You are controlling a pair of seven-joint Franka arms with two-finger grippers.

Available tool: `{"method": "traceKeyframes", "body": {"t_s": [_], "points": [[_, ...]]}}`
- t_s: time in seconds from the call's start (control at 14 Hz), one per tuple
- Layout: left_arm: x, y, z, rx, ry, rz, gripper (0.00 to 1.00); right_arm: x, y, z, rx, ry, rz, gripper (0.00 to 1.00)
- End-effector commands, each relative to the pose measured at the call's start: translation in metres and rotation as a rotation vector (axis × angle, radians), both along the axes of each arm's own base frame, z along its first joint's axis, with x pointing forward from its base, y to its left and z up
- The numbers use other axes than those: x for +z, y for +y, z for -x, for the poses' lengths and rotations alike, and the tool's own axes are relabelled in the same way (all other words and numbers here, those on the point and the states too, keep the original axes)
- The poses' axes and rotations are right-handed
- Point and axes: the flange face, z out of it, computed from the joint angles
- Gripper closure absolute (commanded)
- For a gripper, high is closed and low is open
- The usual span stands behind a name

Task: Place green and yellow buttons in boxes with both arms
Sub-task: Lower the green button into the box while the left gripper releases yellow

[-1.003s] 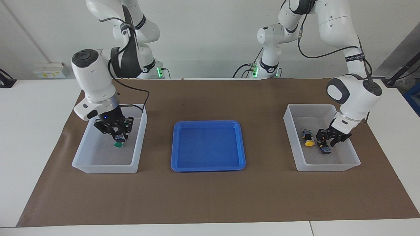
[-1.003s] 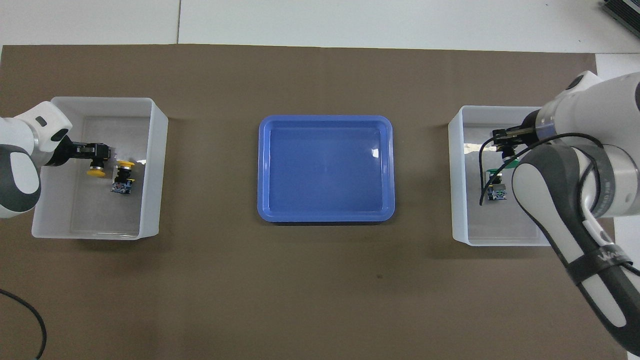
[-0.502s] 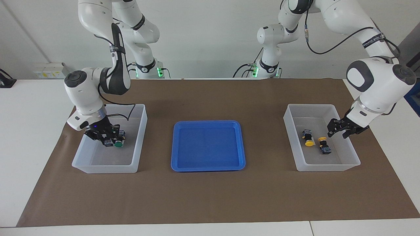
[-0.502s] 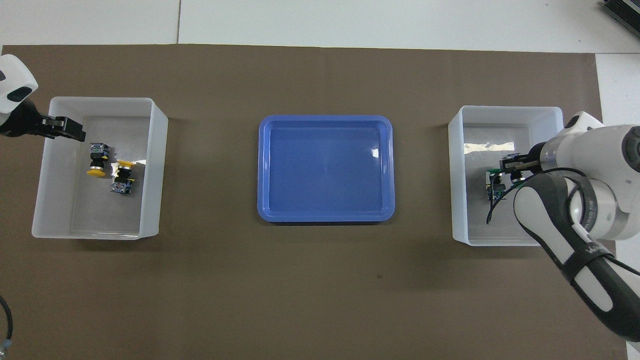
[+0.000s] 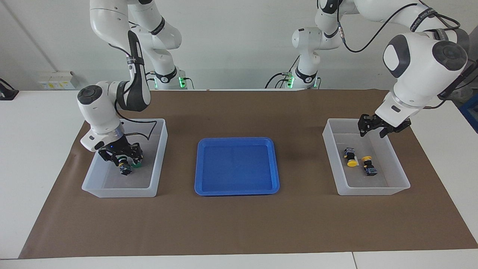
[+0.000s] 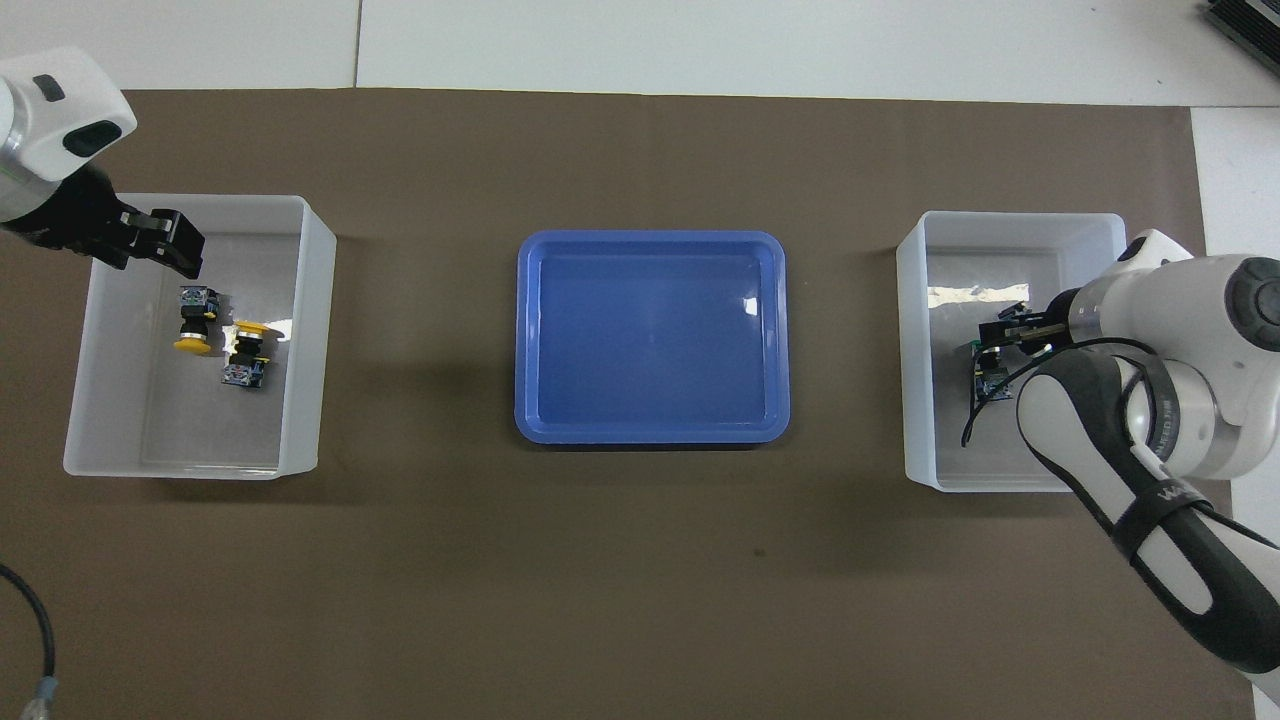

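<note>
Two yellow buttons (image 5: 351,157) (image 5: 369,166) lie side by side in the box (image 5: 373,189) at the left arm's end; they also show in the overhead view (image 6: 193,322) (image 6: 245,358). My left gripper (image 5: 373,127) is open and empty, raised over that box's end farthest from the robots, as the overhead view (image 6: 160,240) also shows. My right gripper (image 5: 122,158) is low inside the other box (image 5: 119,191), right at a green button (image 5: 137,163) and a second button body (image 5: 125,170). From overhead the right gripper (image 6: 992,345) hides most of the green buttons (image 6: 985,382).
A shallow blue tray (image 5: 236,189) lies between the two boxes on the brown mat (image 5: 239,224). The right forearm (image 6: 1130,480) hangs over its box's corner nearest the robots. White table surrounds the mat.
My left gripper rose away from the second yellow button in its box. My right gripper came down into its box with the green button.
</note>
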Motion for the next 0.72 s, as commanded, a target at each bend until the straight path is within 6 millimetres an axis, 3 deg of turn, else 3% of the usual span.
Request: {"method": "traceKeyframes", "body": {"t_s": [0.0,0.36,0.64], "points": [[0.021,-0.006,0.035,0.026,-0.004,-0.025,0.33,0.025,0.021,-0.009,-0.064,-0.047,-0.026,0.0],[-0.022,-0.009,0.076,0.031,-0.045,-0.017,0.32,0.102,0.062,-0.023,-0.206,-0.059,-0.048,0.0],[-0.01,-0.011,0.074,0.073,-0.08,0.012,0.32,0.164,0.072,-0.012,-0.244,-0.035,-0.019,0.0]]}}
